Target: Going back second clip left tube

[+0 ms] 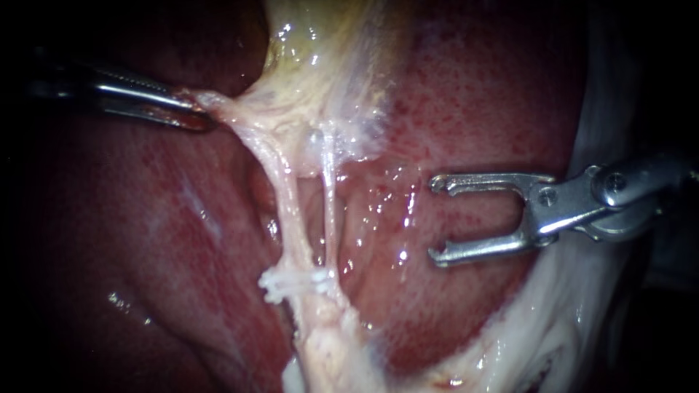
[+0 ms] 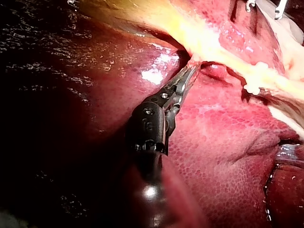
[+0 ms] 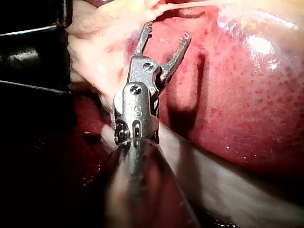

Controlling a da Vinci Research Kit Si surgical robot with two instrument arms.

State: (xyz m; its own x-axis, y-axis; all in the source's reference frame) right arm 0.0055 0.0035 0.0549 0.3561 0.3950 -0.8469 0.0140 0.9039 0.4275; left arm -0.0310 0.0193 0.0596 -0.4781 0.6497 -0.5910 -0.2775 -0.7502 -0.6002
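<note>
Two pale tubes run down from the yellowish gallbladder: a thicker left tube and a thin right tube. A white knobbly bit lies across their lower end; I cannot tell whether it is a clip. My left instrument is shut on pale tissue at the gallbladder's edge and holds it stretched to the left. My right instrument hovers to the right of the tubes, over the liver. Its jaws are wide open with nothing between them.
Red liver surrounds the tubes on both sides. A whitish band of tissue curves along the lower right under the right instrument's shaft. My right instrument's jaw tips show far ahead in the left wrist view.
</note>
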